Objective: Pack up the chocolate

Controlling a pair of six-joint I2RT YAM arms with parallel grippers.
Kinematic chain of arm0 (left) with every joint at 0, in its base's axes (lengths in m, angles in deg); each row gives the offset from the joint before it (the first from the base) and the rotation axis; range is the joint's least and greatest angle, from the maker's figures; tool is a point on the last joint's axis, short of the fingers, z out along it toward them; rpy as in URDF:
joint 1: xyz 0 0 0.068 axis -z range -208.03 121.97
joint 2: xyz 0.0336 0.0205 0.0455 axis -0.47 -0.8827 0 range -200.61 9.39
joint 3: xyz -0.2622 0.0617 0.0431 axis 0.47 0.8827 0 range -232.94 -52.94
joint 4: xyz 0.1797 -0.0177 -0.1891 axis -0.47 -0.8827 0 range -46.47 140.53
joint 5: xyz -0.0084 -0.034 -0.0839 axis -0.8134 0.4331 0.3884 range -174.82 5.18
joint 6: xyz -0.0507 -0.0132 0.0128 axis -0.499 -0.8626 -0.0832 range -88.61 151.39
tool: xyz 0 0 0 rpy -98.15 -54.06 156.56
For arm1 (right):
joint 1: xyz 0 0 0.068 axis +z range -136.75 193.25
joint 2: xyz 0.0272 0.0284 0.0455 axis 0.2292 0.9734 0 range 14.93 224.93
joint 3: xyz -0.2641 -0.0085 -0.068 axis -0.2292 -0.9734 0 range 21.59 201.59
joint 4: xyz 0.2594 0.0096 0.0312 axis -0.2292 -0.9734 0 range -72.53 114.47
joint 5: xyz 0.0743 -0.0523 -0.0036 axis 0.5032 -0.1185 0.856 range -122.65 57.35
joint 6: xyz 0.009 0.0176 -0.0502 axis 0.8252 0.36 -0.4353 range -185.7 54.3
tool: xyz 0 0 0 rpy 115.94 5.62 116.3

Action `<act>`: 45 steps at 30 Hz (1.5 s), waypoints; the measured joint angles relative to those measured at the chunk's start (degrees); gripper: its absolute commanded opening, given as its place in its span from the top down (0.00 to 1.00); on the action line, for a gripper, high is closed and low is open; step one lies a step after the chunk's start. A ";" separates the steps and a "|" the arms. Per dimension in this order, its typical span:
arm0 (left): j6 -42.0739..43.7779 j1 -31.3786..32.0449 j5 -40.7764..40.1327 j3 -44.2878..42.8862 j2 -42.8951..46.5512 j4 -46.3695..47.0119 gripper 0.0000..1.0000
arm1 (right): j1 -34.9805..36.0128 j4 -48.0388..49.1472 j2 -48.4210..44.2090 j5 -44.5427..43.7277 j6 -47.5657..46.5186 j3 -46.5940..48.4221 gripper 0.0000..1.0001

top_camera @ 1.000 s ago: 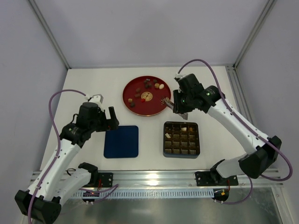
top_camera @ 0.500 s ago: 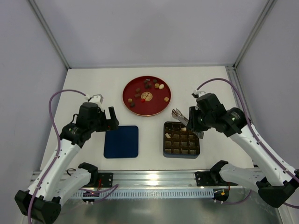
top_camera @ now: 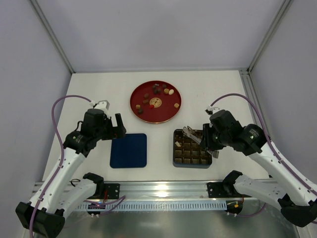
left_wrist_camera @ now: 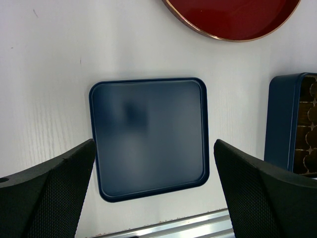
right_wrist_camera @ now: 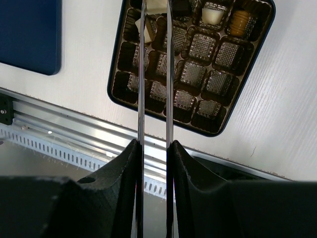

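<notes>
Several small chocolates (top_camera: 157, 90) lie on the red plate (top_camera: 158, 115). The brown gridded tray (top_camera: 192, 153) holds a cream piece (right_wrist_camera: 214, 12), a light brown one (right_wrist_camera: 240, 22) and another cream one (top_camera: 177, 143). My right gripper (right_wrist_camera: 154, 146) is shut on metal tongs (right_wrist_camera: 141, 74), whose blades reach over the tray's (right_wrist_camera: 190, 74) far row. A cream bit (right_wrist_camera: 156, 5) shows between the tong tips at the frame's top edge. My left gripper (left_wrist_camera: 154, 144) hangs open above the dark-blue lid (left_wrist_camera: 148, 136), holding nothing.
The lid (top_camera: 129, 150) lies flat left of the tray, whose blue wall (left_wrist_camera: 280, 124) shows at the right of the left wrist view. An aluminium rail (top_camera: 163, 188) runs along the near table edge. Grey walls close in the back and sides.
My right arm has swung from the plate's right rim toward me, carrying the tongs over the tray. The left arm has not moved.
</notes>
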 measured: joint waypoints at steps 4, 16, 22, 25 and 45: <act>-0.02 0.00 0.00 0.00 0.00 0.00 0.00 | 1.09 -0.39 -1.60 -0.20 1.33 -1.05 0.69; -0.02 0.00 0.00 0.00 0.00 0.00 0.00 | 5.66 -1.09 -3.72 -1.22 5.49 -5.66 0.69; -0.02 0.00 0.00 0.00 0.00 0.00 0.00 | 5.97 -1.03 -3.72 -2.32 6.29 -6.82 0.69; 0.00 0.00 0.00 0.00 0.00 0.00 0.00 | 5.97 -1.05 -3.78 -2.58 6.67 -7.04 0.69; -0.02 0.00 0.00 0.00 -0.11 0.00 0.00 | 6.16 -0.55 -4.07 -2.97 7.17 -8.28 0.68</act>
